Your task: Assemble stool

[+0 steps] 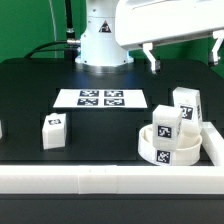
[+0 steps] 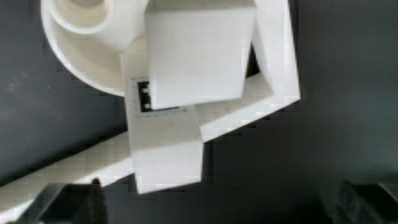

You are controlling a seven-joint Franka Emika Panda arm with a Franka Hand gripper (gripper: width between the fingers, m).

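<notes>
Ext view: seat (image 1: 148, 147) on worktop (image 1: 30, 95) in rail (image 1: 100, 180) corner, ext view's right. One leg (image 1: 165, 122) stands on it, 2nd leg (image 1: 187, 105) just behind, 3rd leg (image 1: 55, 130) well apart, near marker board (image 1: 100, 98). Tool (image 1: 184, 55) hangs high above, empty

Wrist view: fingers (image 2: 71, 202) spread wide, gripping nothing; seat (image 2: 71, 40) + leg (image 2: 196, 55) beneath

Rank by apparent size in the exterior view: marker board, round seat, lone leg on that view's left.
1-2. marker board and seat: too close to rank; the board is wider but flatter and farther back.
3. lone leg: clearly smallest.
</notes>
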